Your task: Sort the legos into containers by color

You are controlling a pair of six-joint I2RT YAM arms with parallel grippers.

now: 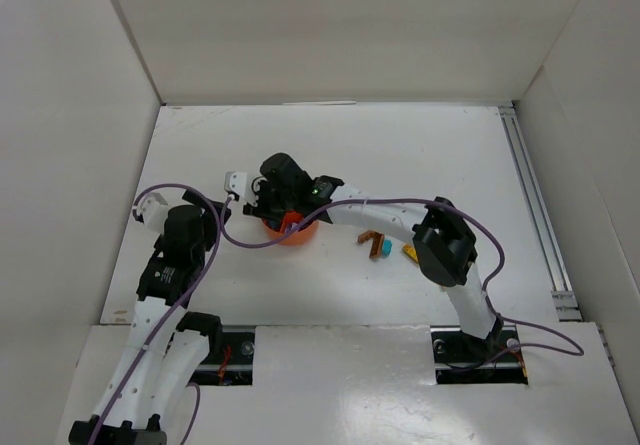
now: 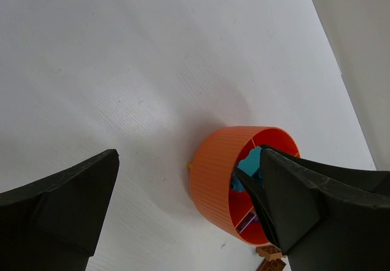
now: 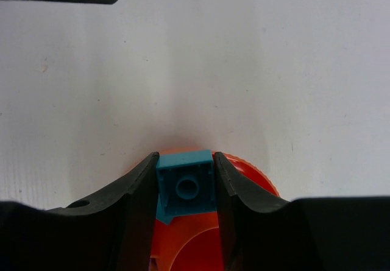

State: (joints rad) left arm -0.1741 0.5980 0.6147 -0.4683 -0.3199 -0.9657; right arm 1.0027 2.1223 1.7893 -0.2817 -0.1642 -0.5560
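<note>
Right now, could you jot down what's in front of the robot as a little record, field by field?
Right tool: shut on teal brick, above the orange dish
Left tool: open, empty, beside the dish
Inside dish: teal piece, purple piece
Lying loose: brown brick, small teal brick, yellow brick, all right of the dish

Dim, uneven overhead light is recorded; the white worktop [image 1: 400,155] looks grey in the wrist views. A soft, diffuse shadow is cast up-left of the dish [image 2: 213,173] in the left wrist view. The left gripper [image 2: 189,154] fingers [image 2: 61,210] are rendered dark, underexposed and soft-edged, with little detail.
</note>
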